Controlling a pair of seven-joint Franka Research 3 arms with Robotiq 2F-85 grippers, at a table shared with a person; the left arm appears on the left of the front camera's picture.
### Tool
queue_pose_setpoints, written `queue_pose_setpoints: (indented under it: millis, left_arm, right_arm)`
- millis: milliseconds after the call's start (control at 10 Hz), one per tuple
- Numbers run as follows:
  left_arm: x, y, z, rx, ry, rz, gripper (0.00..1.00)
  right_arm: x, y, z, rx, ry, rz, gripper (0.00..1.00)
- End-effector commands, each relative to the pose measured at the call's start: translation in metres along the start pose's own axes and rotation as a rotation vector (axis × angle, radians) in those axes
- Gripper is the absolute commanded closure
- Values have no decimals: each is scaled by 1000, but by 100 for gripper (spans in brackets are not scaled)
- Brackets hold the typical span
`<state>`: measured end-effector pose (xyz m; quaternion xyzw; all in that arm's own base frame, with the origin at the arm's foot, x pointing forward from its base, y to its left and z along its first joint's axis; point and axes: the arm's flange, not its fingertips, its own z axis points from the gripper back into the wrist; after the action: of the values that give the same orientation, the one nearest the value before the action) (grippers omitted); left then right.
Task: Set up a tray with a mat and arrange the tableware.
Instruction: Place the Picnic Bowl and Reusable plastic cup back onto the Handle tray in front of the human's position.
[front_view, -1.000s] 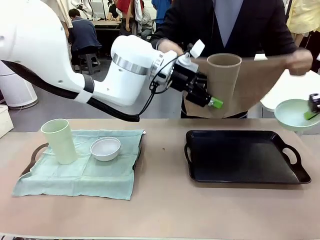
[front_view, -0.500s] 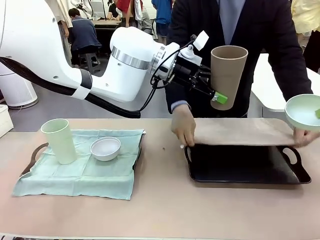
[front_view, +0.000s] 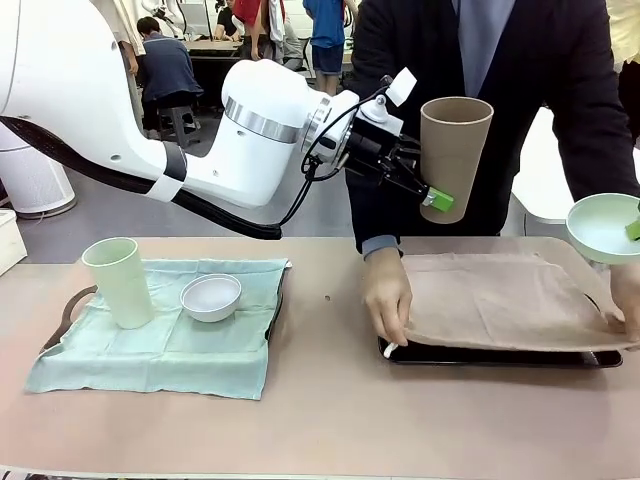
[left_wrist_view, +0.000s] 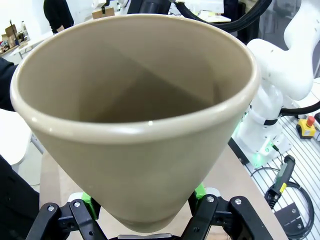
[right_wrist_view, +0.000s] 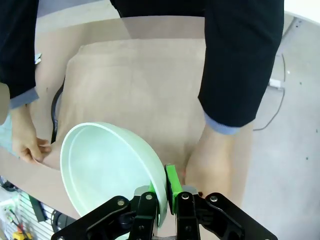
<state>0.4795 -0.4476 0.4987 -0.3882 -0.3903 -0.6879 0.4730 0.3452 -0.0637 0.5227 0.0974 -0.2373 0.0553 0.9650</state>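
Tan cup (front_view: 455, 150) hangs upright above the table's middle, clamped low on its wall by the left gripper (front_view: 425, 190), while the mint bowl (front_view: 603, 228) is held in the air at far right, its rim pinched between the closed fingers of the right gripper (right_wrist_view: 162, 192). Below, a person's hands (front_view: 388, 297) press a tan mat (front_view: 500, 300) over the black tray (front_view: 500, 356) at right. On the left, the green cup (front_view: 118, 282) and white bowl (front_view: 210, 296) sit on a pale green cloth (front_view: 160, 345).
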Motion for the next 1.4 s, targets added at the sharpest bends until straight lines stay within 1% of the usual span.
queue_pose_setpoints:
  millis: [0, 1300]
  left_arm:
    - [3, -1, 3, 2, -3, -8, 25]
    - [3, -1, 3, 2, -3, -8, 25]
  right_arm:
    - [3, 1, -1, -8, -10, 4, 100]
    - [3, 1, -1, -8, -10, 4, 100]
